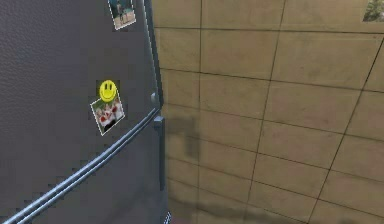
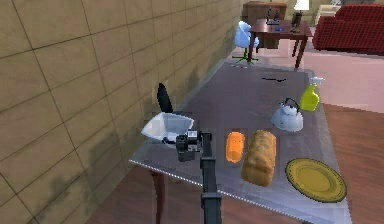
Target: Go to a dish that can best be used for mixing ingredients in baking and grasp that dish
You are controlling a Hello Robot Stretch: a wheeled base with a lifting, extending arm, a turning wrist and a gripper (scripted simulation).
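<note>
Gripper (image 2: 184, 146) at a white bowl (image 2: 167, 126) on the grey table (image 2: 230, 95); whether it holds anything I cannot tell. Tiled wall (image 2: 60, 90) left of the bowl, loaf (image 2: 262, 157) right.

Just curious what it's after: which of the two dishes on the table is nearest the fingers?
The deep white bowl, just left of the fingers in the arm side view. The flat yellow-green plate lies past the loaf, toward the right.
</note>
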